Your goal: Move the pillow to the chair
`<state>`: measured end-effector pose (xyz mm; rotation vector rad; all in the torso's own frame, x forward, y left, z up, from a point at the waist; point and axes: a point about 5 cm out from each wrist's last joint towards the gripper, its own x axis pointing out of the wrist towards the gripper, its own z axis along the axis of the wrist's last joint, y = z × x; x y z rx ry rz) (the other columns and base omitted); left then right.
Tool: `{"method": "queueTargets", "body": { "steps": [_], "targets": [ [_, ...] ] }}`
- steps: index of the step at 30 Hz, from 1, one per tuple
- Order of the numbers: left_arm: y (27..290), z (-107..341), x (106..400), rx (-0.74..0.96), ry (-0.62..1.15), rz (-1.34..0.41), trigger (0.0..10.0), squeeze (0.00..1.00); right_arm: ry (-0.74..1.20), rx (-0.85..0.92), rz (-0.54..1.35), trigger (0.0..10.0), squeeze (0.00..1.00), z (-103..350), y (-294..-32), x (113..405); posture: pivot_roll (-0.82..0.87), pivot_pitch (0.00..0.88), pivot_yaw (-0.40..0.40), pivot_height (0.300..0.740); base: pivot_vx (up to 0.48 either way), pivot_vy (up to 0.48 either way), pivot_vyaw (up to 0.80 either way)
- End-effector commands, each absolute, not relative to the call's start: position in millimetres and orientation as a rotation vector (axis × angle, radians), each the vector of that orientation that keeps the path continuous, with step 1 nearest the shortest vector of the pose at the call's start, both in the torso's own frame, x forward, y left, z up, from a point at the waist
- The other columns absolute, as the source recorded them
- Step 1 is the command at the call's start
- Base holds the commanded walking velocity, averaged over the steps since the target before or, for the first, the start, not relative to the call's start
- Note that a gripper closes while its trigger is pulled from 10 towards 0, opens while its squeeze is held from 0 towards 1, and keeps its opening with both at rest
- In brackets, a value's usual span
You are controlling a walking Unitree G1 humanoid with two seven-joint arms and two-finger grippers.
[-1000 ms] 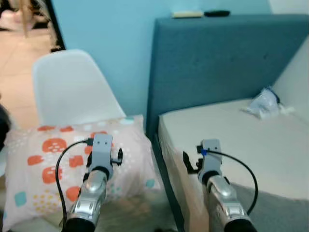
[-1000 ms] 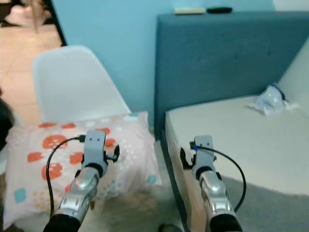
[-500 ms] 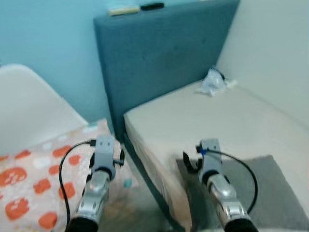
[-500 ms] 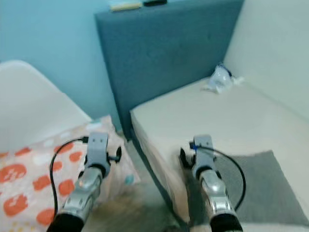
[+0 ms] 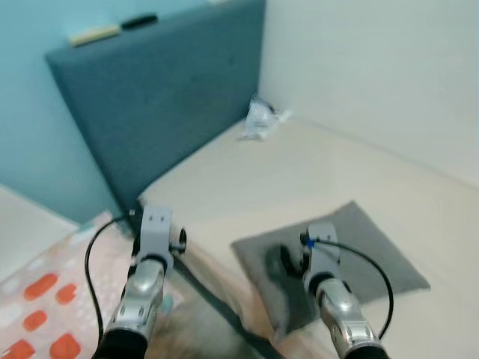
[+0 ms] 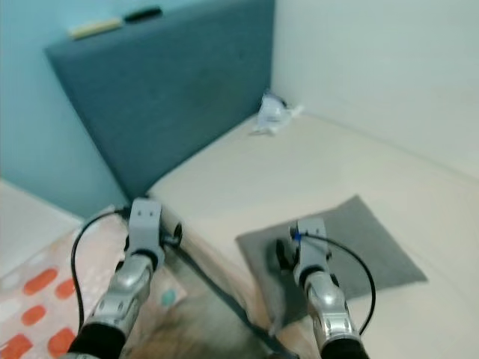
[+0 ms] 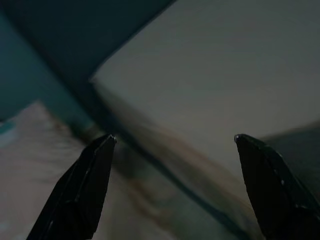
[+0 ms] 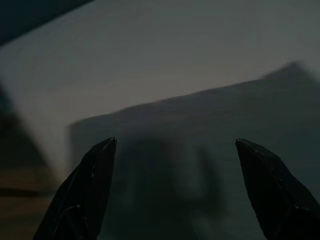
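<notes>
The pillow point(image 5: 41, 303), pale with orange patches, lies at the lower left on the white chair point(image 5: 15, 217), beside the bed. My left gripper point(image 7: 172, 137) is open and empty, held above the gap between the pillow and the bed edge point(image 7: 165, 150). My right gripper point(image 8: 175, 142) is also open and empty, and it hovers over a grey pillow point(image 5: 337, 262) that lies on the bed. In the eye views both arms reach forward side by side, the left wrist point(image 5: 155, 228) and the right wrist point(image 5: 320, 250).
The cream mattress point(image 5: 299, 172) spreads ahead, with a dark teal headboard point(image 5: 150, 105) behind it and a white wall to the right. A crumpled plastic bag point(image 5: 262, 120) sits in the far corner. A flat pale object point(image 5: 93, 34) and a black one point(image 5: 141, 20) rest on the headboard.
The camera has swung to the right, so the chair and pillow have slid off to the lower left and the bed is now ahead. Both arms keep the same pose.
</notes>
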<state>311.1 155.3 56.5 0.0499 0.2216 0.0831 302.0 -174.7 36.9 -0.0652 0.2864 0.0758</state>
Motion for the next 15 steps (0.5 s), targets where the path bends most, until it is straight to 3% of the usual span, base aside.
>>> {"method": "queueTargets", "body": {
  "steps": [1, 6, 15],
  "targets": [
    [152, 48, 309, 0.057, 0.251, 0.097, 10.0, 0.00, 0.291, -0.098, 0.109, 10.0, 0.00, 41, -175, 307, -0.08, 0.079, -0.034, 0.740, 0.000, 0.000, -0.80],
    [145, 53, 313, 0.051, 0.220, 0.095, 10.0, 0.00, 0.258, -0.166, 0.155, 10.0, 0.00, 62, -182, 327, -0.09, 0.100, -0.102, 0.740, 0.000, 0.000, -0.80],
    [150, 48, 306, 0.024, 0.243, 0.140, 10.0, 0.00, 0.303, -0.153, 0.185, 10.0, 0.00, 47, -176, 314, -0.06, 0.161, -0.098, 0.740, 0.000, 0.000, -0.80]
  ]
}}
